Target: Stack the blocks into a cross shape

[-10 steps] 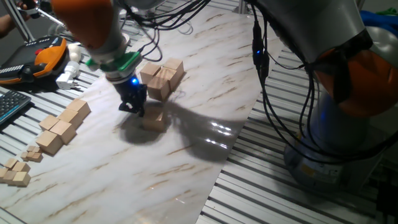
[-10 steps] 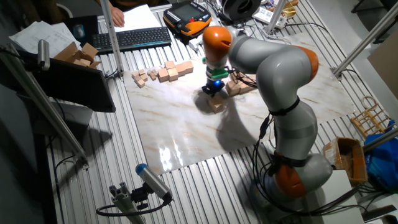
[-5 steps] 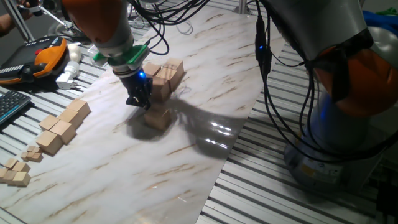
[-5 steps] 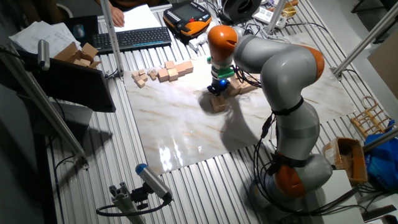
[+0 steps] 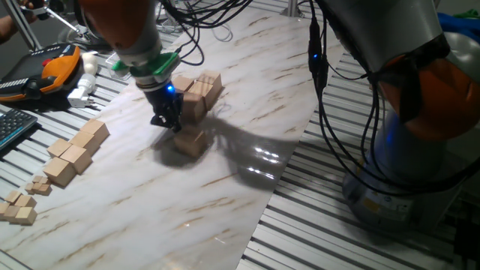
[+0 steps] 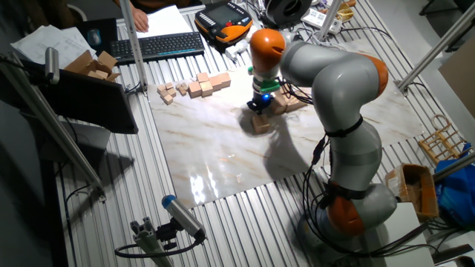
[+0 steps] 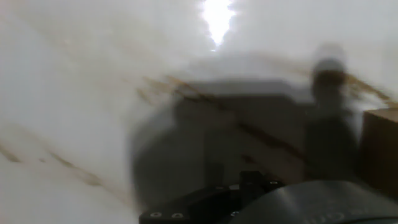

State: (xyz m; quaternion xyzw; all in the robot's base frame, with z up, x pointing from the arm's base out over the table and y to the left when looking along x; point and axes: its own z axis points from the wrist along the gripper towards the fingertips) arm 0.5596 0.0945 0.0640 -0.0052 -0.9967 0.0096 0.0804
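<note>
– Gripper (image 5: 169, 124) state? Block (image 5: 190, 141) where?
– Cannot tell; block left of centre, just below the fingers, pile (image 5: 196, 91) upper left
– Advice?
– Lift straight, clear of the pile

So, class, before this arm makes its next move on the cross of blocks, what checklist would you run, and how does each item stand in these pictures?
1. Gripper position: at the lone block, beside the cluster of blocks. Ok.
2. Jaws open or shut: not clear in either fixed view, and the hand view is blurred. Cannot tell.
3. Lone block lying flat on the marble board: appears so. Ok.
4. Cross formed: blocks sit in a loose cluster, with no cross shape. Not ok.
5. Joined row of cubes clear of the work area: off to the side. Ok.
6. Hand view usable for alignment: too blurred. Not ok.
</note>
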